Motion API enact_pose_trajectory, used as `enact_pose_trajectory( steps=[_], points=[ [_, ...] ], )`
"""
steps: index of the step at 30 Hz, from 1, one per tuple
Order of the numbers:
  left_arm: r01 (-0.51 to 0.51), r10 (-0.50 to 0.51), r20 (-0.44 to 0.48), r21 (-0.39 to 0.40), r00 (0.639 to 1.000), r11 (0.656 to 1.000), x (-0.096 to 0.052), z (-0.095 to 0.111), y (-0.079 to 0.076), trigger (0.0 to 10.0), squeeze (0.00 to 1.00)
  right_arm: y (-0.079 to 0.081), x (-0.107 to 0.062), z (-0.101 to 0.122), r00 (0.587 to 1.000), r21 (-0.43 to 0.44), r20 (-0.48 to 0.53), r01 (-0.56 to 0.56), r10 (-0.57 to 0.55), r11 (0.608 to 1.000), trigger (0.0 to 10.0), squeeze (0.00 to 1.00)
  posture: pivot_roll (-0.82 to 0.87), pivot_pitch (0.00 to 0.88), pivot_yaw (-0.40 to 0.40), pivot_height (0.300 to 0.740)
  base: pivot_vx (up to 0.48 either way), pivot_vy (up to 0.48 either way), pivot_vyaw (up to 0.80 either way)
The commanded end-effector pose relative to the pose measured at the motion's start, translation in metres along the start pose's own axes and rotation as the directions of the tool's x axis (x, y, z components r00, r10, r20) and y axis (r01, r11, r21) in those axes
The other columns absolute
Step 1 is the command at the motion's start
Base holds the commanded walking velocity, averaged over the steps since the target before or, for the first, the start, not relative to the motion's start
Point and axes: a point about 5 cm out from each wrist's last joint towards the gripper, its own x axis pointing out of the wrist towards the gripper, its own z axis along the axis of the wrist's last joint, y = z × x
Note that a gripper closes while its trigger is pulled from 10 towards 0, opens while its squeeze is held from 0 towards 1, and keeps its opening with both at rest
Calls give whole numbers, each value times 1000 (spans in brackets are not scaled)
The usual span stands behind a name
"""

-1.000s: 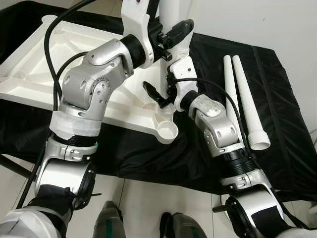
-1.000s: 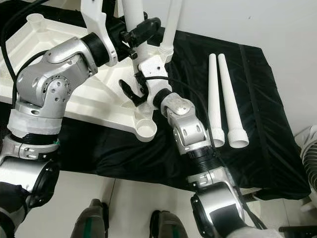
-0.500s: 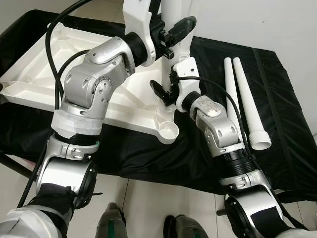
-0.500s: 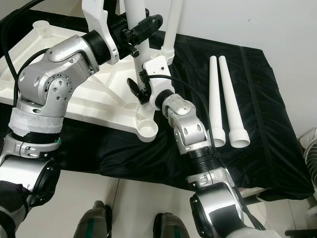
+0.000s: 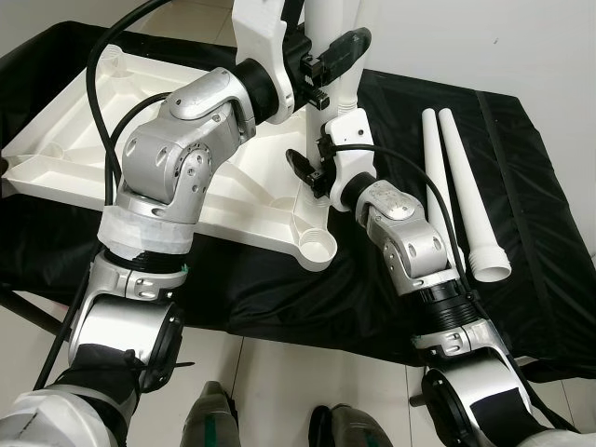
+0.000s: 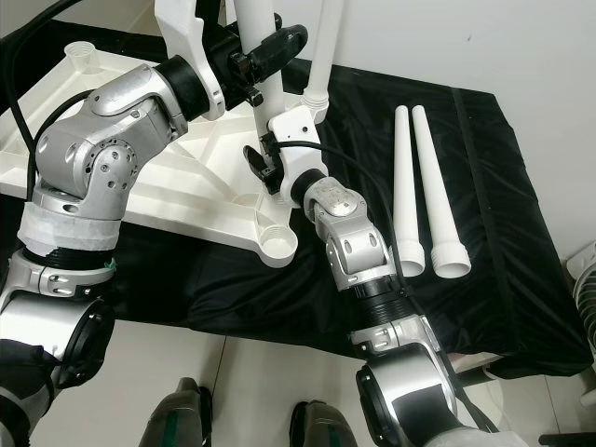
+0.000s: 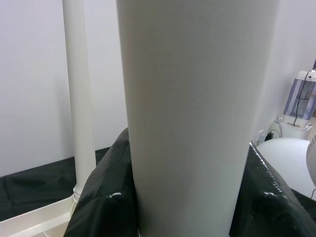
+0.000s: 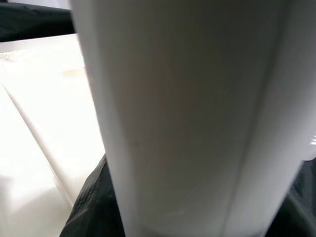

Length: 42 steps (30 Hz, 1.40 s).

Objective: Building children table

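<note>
A white tabletop point(image 5: 84, 140) lies upside down on a black cloth point(image 5: 521, 186). One white leg point(image 6: 321, 47) stands in its far right corner socket, and shows again as that standing leg point(image 7: 79, 98) in the left wrist view. A second white leg point(image 6: 251, 14) is held upright over the tabletop's right side. My left gripper point(image 5: 335, 51) is shut on it high up, and my right gripper point(image 6: 263, 163) is shut on it lower down. Its bottom end is hidden behind my right wrist. Seen close by each wrist camera is the held leg point(image 7: 192, 108) point(image 8: 187, 113). The near right corner socket point(image 5: 317, 250) is empty.
Two loose white legs point(image 5: 433, 177) point(image 5: 466, 186) lie side by side on the cloth at the right. The cloth's front edge point(image 5: 307, 335) drops to a tiled floor point(image 5: 270, 372) by my feet. A white fan point(image 6: 582, 279) stands at the far right.
The view has shifted a little. My right gripper has closed its fingers on the held leg. My left gripper keeps its hold.
</note>
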Motion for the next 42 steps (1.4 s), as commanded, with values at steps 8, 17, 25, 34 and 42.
enact_pose_trajectory(
  steps=[8, 17, 25, 34, 42],
  points=[
    [136, -134, 41, -71, 990, 988, 6, 5, -15, 10000, 1000, -8, -2, 0, 997, 86, 9, 73, -74, 994, 10000, 0, 81, 44, -8, 740, 0, 0, 0],
    [179, -159, 146, -135, 976, 975, -1, 16, -14, 10000, 0, -8, -2, 1, 992, 206, 34, 111, -121, 972, 10000, 0, 68, 42, -12, 740, 0, 0, 0],
    [-8, 46, 173, -212, 984, 977, -18, -1, 1, 10000, 0, -28, -6, 2, 962, 254, 34, 253, -270, 934, 10000, 0, 50, 41, -6, 740, 0, 0, 0],
    [-191, 183, -59, -193, 981, 963, -51, -45, 17, 10000, 0, -49, -23, -9, 906, 212, 30, 407, -422, 888, 10000, 0, 68, 33, 38, 740, 0, 0, 0],
    [-214, 194, -203, -81, 960, 974, -71, -90, 8, 10000, 0, -50, -34, -8, 917, 227, 99, 357, -386, 906, 10000, 0, 60, 40, 35, 740, 0, 0, 0]
  ],
)
